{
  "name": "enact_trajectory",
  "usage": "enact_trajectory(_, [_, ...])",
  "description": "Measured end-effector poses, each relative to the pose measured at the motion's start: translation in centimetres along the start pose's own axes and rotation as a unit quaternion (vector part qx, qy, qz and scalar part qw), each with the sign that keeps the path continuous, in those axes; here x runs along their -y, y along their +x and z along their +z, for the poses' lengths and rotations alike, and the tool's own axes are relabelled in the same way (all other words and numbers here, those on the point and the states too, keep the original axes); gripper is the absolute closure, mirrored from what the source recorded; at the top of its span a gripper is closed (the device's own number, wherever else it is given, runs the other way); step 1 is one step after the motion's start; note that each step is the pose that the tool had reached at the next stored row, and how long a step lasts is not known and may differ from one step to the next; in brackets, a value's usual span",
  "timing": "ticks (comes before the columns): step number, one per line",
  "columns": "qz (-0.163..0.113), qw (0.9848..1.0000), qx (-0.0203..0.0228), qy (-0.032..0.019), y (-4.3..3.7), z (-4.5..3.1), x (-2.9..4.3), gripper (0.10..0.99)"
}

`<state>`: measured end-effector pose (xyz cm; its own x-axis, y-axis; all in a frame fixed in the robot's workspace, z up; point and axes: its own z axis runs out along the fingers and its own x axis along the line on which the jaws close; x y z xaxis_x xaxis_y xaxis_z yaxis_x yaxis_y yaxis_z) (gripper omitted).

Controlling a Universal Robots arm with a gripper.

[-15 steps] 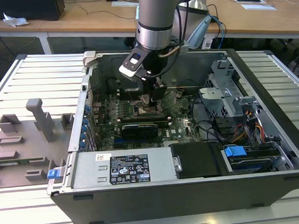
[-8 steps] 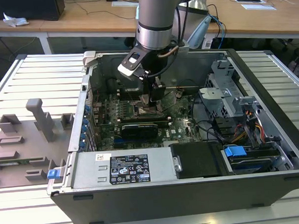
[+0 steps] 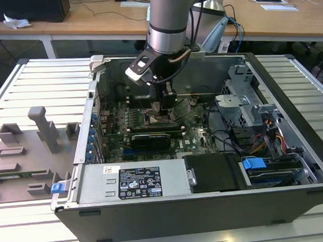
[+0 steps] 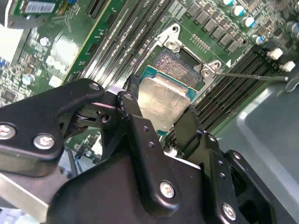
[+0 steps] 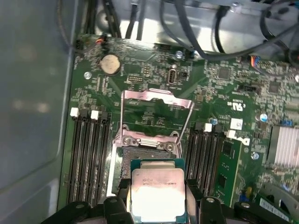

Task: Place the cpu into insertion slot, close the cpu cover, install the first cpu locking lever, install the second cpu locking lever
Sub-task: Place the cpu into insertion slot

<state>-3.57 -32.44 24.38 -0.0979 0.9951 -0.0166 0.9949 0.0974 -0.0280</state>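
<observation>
I have the black two-fingered gripper (image 3: 161,107) down inside the open dark-grey metal computer case (image 3: 289,110). In the exterior view it sits at about twelve o'clock from the grey labelled power supply box (image 3: 132,181), right over the middle of the green motherboard (image 3: 119,128).

The fingers are clamped on the small square cpu with the silvery metal top (image 5: 158,193). They pinch two opposite edges, so the top face and the contacts stay untouched. In the second wrist view the cpu (image 4: 163,100) sits between the two black fingers (image 4: 126,100). It looks to me lifted and a little tilted, not seated.

The square dark insertion slot with the metal rim (image 5: 140,151) lies just beyond the chip. It is partly overlapped by the chip and partly bare, so I judge the chip is above it but not squared up.

The thin silvery cpu cover frame with the square window (image 5: 154,96) stands swung open behind the slot, which leaves the way down free. A thin metal lever rod (image 4: 247,75) juts out sideways from the slot's corner, unlatched as far as I can judge.

The long black memory slots (image 5: 88,149) flank the socket on both sides, so there is little room for the fingers
</observation>
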Motion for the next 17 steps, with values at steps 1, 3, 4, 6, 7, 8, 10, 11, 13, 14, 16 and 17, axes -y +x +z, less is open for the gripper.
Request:
enact_trajectory(1, [0.011, 0.9999, -0.0003, 0.0002, 0.00, 0.00, 0.00, 0.541])
enact_trajectory(3, [0.027, 0.9996, -0.0007, 0.0005, 0.00, 0.01, 0.00, 0.541])
enact_trajectory(4, [0.035, 0.9994, -0.0009, 0.0006, 0.00, 0.02, 0.00, 0.541])
enact_trajectory(6, [0.045, 0.9990, -0.0001, 0.0008, 0.01, 0.39, -0.01, 0.541])
enact_trajectory(7, [0.045, 0.9990, -0.0001, 0.0008, 0.01, 0.44, -0.02, 0.541])
enact_trajectory(8, [0.045, 0.9990, -0.0001, 0.0008, 0.01, 0.48, -0.02, 0.541])
enact_trajectory(10, [0.045, 0.9990, -0.0001, 0.0008, 0.01, 0.64, -0.02, 0.541])
enact_trajectory(11, [0.045, 0.9990, -0.0001, 0.0008, 0.01, 0.72, -0.02, 0.541])
enact_trajectory(13, [0.045, 0.9990, -0.0001, 0.0008, 0.01, 0.88, -0.03, 0.541])
enact_trajectory(14, [0.045, 0.9990, -0.0001, 0.0008, 0.02, 1.03, -0.03, 0.541])
enact_trajectory(16, [0.045, 0.9990, -0.0001, 0.0008, 0.06, 1.19, -0.04, 0.541])
enact_trajectory(17, [0.045, 0.9990, -0.0002, 0.0008, 0.08, 1.25, -0.04, 0.541])
